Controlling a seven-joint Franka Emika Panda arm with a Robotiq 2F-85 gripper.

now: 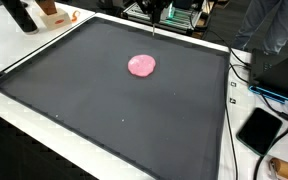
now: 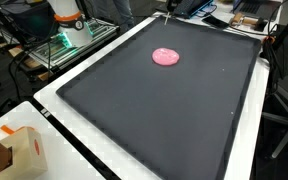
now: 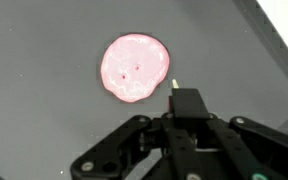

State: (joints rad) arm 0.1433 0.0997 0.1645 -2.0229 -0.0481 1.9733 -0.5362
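Note:
A flat pink blob (image 1: 142,66) (image 2: 165,56) lies on a large black mat (image 1: 74,95) (image 2: 164,125), toward the far side. In the wrist view the pink blob (image 3: 136,68) is just up and left of my gripper (image 3: 187,108). The gripper is shut on a thin pale stick (image 3: 174,83). In that view its tip appears close beside the blob's right edge, but it is up in the air and does not touch it. In both exterior views the gripper (image 1: 156,12) (image 2: 169,8) hangs above the mat's far edge, with the thin rod (image 1: 153,34) pointing down.
A white table border (image 1: 44,112) frames the mat. A black tablet (image 1: 260,130) and cables (image 1: 246,85) lie off one side. A cardboard box (image 2: 20,152) sits at a near corner. The robot's white base (image 2: 69,22) and green-lit equipment (image 2: 59,45) stand beyond another edge.

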